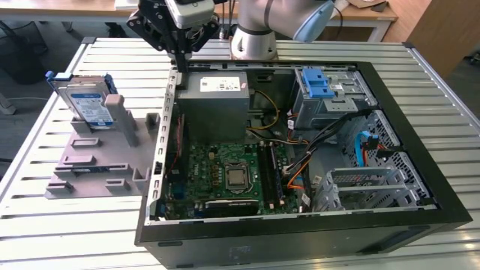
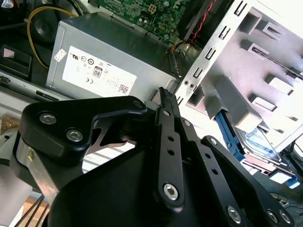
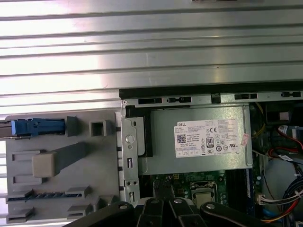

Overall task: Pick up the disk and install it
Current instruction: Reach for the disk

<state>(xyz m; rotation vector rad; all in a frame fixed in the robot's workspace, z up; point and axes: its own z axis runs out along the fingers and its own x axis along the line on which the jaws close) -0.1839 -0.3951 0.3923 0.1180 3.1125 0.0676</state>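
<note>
The disk (image 1: 89,104) is a silver drive with a blue-and-white label in a blue bracket. It stands on edge in a grey holder (image 1: 101,152) on the table, at the exterior view's left, beside the open computer case (image 1: 300,236). Both wrist views catch it: the blue bracket edge (image 3: 38,126) in the first, the disk (image 2: 258,142) in the second. My gripper (image 1: 182,66) hangs over the case's far left corner, to the right of the disk and apart from it. Its black fingers (image 2: 165,97) are shut together with nothing between them, and they also show in the first wrist view (image 3: 163,201).
Inside the case lie a grey power-supply box (image 1: 217,101), a green motherboard (image 1: 225,174), loose cables (image 1: 300,163) and a metal drive cage with a light-blue latch (image 1: 318,84). A slatted metal table (image 1: 45,225) carries everything.
</note>
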